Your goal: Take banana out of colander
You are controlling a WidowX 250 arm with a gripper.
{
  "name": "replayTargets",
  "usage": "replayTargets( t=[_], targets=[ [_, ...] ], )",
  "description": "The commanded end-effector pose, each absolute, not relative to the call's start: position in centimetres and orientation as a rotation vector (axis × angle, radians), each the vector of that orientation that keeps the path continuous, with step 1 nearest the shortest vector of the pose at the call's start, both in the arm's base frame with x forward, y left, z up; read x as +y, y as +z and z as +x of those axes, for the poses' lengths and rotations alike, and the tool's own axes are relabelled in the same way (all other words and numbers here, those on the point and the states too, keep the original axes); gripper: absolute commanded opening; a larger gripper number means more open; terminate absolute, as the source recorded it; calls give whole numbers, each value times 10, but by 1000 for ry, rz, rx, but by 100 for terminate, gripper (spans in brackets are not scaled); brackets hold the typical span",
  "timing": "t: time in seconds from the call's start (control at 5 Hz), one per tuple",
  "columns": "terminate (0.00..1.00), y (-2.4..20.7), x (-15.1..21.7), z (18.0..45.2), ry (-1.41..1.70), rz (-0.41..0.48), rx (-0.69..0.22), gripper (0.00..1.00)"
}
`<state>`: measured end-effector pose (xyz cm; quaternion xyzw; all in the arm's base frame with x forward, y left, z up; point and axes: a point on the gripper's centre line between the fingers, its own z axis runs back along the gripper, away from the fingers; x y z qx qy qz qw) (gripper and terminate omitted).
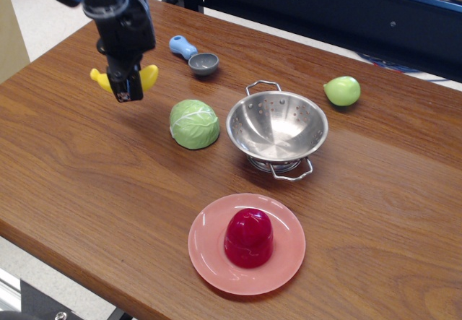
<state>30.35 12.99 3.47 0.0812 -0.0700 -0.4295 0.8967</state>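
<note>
The yellow banana [148,78] is held in my gripper [124,87], which is shut on its middle, above the left part of the wooden table. Its two ends stick out on either side of the black fingers. The steel colander [277,126] stands upright and empty in the middle of the table, well to the right of the gripper. The green cabbage lies between the two.
A green cabbage [194,124] lies left of the colander. A small grey bowl [204,63] with a blue handle [181,45] sits at the back. A light-green fruit [342,90] is at the back right. A pink plate [216,256] with a red object [249,237] is near the front edge.
</note>
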Motion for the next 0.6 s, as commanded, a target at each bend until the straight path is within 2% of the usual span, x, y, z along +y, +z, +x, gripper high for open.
replayTargets(
  t=[0.0, 0.2, 0.4],
  targets=[
    [0, 27, 146, 299, -847, 204, -112, 0],
    [0, 24, 144, 300, -831, 207, -111, 0],
    [0, 29, 145, 302, -778, 191, -51, 100]
  ],
)
